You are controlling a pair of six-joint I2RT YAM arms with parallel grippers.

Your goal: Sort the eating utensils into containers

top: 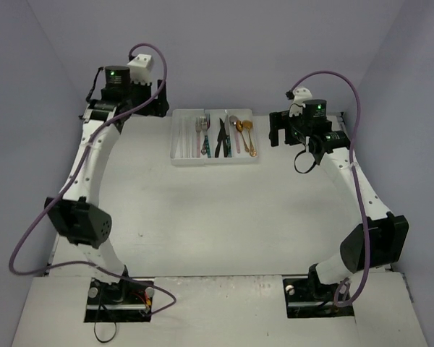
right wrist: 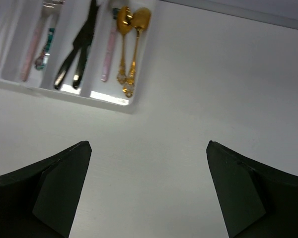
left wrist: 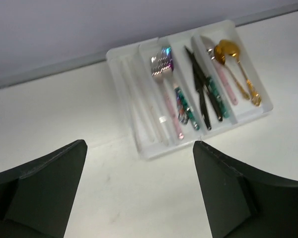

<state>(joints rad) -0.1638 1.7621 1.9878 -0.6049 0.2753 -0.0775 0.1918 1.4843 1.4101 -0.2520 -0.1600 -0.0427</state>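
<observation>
The white tray (top: 215,163) lies at the back middle of the table with utensils in its long compartments. Forks (left wrist: 161,67) with pink and teal handles fill the second slot; black knives (left wrist: 201,94) and a teal-handled piece fill the third. Gold spoons (left wrist: 228,52) and a pink-handled piece lie in the rightmost slot, and pale pieces (left wrist: 139,99) in the leftmost. My left gripper (left wrist: 140,146) hovers open and empty just left of the tray (left wrist: 154,152). On the other side, my right gripper (right wrist: 148,145) is open and empty over bare table, near the gold spoons (right wrist: 134,29).
Grey walls close in the table at the back and on both sides. Both arms arch up from their bases at the near edge, with purple cables looping off them. No loose utensil shows on the white tabletop (top: 217,217).
</observation>
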